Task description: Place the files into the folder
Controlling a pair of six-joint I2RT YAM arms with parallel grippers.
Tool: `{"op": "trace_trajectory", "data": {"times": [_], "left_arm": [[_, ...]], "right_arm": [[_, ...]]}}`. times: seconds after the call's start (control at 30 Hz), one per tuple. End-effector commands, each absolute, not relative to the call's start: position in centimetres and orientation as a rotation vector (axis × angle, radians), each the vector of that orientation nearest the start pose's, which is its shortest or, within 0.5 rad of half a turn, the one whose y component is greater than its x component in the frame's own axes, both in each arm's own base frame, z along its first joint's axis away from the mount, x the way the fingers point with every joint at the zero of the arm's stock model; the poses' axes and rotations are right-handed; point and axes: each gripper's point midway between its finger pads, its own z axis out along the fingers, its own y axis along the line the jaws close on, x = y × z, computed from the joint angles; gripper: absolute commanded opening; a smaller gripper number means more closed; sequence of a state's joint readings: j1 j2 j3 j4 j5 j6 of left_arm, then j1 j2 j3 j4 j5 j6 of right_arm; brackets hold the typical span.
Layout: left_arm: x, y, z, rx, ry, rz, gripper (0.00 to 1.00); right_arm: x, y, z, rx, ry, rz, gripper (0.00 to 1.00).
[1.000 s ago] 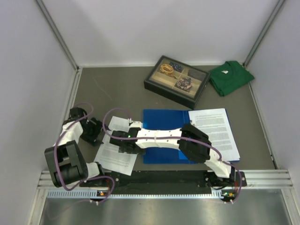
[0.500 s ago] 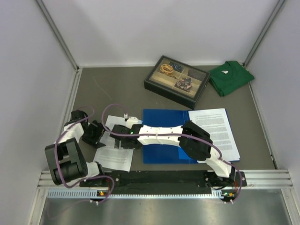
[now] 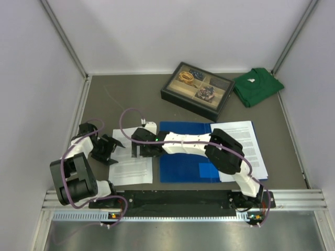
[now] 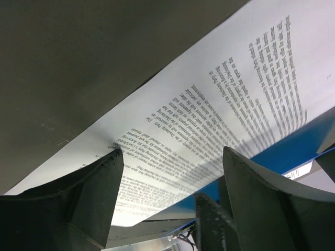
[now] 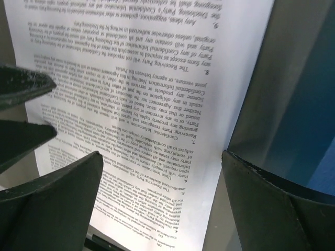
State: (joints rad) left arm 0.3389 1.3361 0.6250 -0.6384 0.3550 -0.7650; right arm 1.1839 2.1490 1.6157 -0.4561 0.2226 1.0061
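The blue folder (image 3: 180, 164) lies open and flat in front of the arm bases, with a stack of printed files (image 3: 246, 144) on its right half. More printed files (image 3: 131, 170) lie on the table just left of it. My right gripper (image 3: 139, 150) reaches across the folder to the top of those left sheets. It is open, and its jaws (image 5: 161, 157) straddle the sheet (image 5: 157, 94) without closing on it. My left gripper (image 3: 108, 149) sits at the sheets' left edge, open (image 4: 172, 157), low over the printed page (image 4: 209, 115), with the folder (image 4: 285, 149) behind.
A black-framed compartment tray (image 3: 198, 90) stands at the back centre and a folded green shirt (image 3: 257, 86) at the back right. White walls close in the left, right and back sides. The left gripper's fingers (image 5: 23, 89) show at the left edge of the right wrist view.
The right gripper has moved away from the bases and a little left, and its jaws have spread wider. The left sheets now lie squarer. The left gripper barely shifted.
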Motion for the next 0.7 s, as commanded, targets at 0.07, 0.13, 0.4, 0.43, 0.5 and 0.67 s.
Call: {"op": "trace_trajectory", "data": {"times": [0.07, 0.13, 0.4, 0.43, 0.5, 0.67], "left_arm": [[21.2, -1.1, 0.1, -1.548, 2.567, -0.510, 0.82], [21.1, -1.2, 0.0, -1.554, 2.571, -0.521, 0.82], [21.2, -1.2, 0.1, -1.534, 2.579, -0.518, 0.82], [21.2, -1.2, 0.2, -1.533, 2.581, -0.520, 0.82], [21.3, -1.1, 0.2, -1.526, 2.587, -0.520, 0.82], [21.4, -1.2, 0.2, -1.521, 2.592, -0.529, 0.82]], "right_arm": [[21.1, 47.7, 0.9, -0.238, 2.679, 0.501, 0.96], [21.1, 48.7, 0.9, -0.242, 2.677, 0.553, 0.96], [20.8, 52.1, 3.8, -0.376, 2.601, 0.907, 0.95], [20.9, 52.2, 5.9, -0.393, 2.557, 0.967, 0.95], [20.6, 52.5, 7.4, -0.432, 2.507, 1.050, 0.95], [20.1, 53.7, 11.7, -0.557, 2.367, 1.207, 0.95]]}}
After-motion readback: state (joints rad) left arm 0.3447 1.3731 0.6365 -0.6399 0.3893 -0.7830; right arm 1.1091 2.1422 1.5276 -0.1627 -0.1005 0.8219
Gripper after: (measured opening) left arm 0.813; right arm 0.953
